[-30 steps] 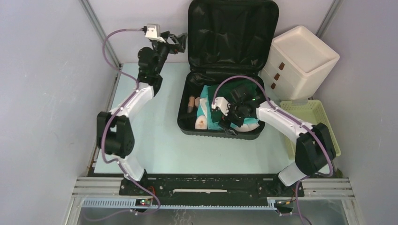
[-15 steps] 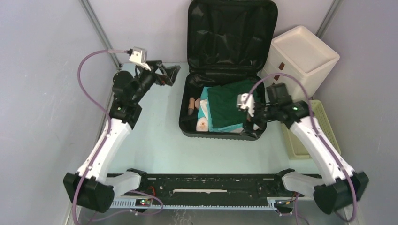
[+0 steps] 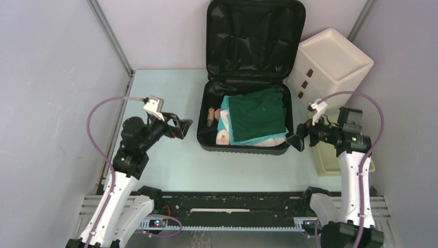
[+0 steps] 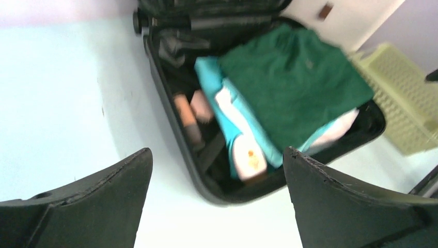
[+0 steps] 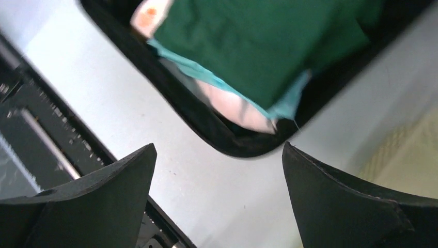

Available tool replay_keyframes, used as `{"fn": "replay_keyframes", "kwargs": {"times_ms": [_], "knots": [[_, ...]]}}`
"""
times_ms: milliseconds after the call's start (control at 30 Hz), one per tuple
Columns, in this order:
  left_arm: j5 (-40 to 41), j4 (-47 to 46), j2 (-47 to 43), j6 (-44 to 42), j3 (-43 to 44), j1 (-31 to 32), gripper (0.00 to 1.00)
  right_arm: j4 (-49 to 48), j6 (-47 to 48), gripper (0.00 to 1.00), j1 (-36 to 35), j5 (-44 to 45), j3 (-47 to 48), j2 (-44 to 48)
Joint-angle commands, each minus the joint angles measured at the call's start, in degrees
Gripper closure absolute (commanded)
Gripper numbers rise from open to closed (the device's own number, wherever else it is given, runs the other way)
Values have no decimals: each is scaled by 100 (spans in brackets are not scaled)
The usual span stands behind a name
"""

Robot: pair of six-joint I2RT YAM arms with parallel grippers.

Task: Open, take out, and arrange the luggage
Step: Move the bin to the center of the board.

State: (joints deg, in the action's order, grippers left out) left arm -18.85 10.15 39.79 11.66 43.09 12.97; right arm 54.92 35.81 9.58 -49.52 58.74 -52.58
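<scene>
Luggage (image 3: 255, 36): one black hard-shell case at the centre-rear of the table (image 3: 160, 93), lid raised, base lying flat. Contents I can see: folded green garment (image 3: 258, 113) on top, teal cloth (image 3: 225, 124) beneath, white bottle (image 3: 222, 137) and small tubes (image 3: 210, 114) along the left side. Left gripper (image 3: 184, 129): jaws wide, empty, over the table left of the case. Right gripper (image 3: 296, 142): wide, empty, beside the case's near right corner. White drawer box (image 3: 330, 62) and yellow basket (image 3: 356, 129) are on the right.
</scene>
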Motion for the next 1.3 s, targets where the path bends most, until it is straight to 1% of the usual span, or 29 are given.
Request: {"fn": "replay_keyframes", "kwargs": {"times_ms": [0, 100, 233, 367, 467, 633, 767, 900, 933, 1000, 1067, 1133, 1267], "knots": [[-33, 515, -464, -458, -666, -39, 0, -1359, -1579, 0, 1002, 132, -797, 567], [70, 497, -680, -516, -813, -40, 0, -2075, -2040, 2, 1541, 754, -1311, 663], [124, 495, -701, -537, -768, -35, 0, -2575, -2131, 7, 1762, 1301, -1648, 299], [-17, 474, -732, -434, -801, -32, 0, -2806, -2045, 10, 1766, 1812, -1733, -130], [-42, 447, -758, -419, -798, -38, 0, -2861, -1996, 12, 1764, 2029, -1734, -418], [-111, 405, -706, -389, -811, -34, 0, -2891, -1895, 20, 1739, 2355, -1734, -815], [-185, 378, -579, -350, -802, -34, 0, -2978, -1764, 25, 1546, 2755, -1727, -1214], [-208, 354, -426, -340, -774, -40, 0, -2942, -1665, 25, 1311, 3077, -1709, -1500], [-219, 341, -360, -333, -761, -38, 0, -2909, -1648, 26, 1302, 3083, -1706, -1572], [-251, 325, -178, -296, -723, -36, 1, -2766, -1596, 33, 1302, 2962, -1673, -1637], [-370, 346, 23, -197, -662, -40, 2, -2553, -1494, 40, 1260, 2594, -1629, -1671], [-538, 364, 154, -165, -620, -37, 3, -2350, -1358, 41, 1105, 2232, -1596, -1692], [-750, 278, 147, -202, -656, -39, 3, -1840, -1016, 44, 686, 1484, -1462, -1762]]}}
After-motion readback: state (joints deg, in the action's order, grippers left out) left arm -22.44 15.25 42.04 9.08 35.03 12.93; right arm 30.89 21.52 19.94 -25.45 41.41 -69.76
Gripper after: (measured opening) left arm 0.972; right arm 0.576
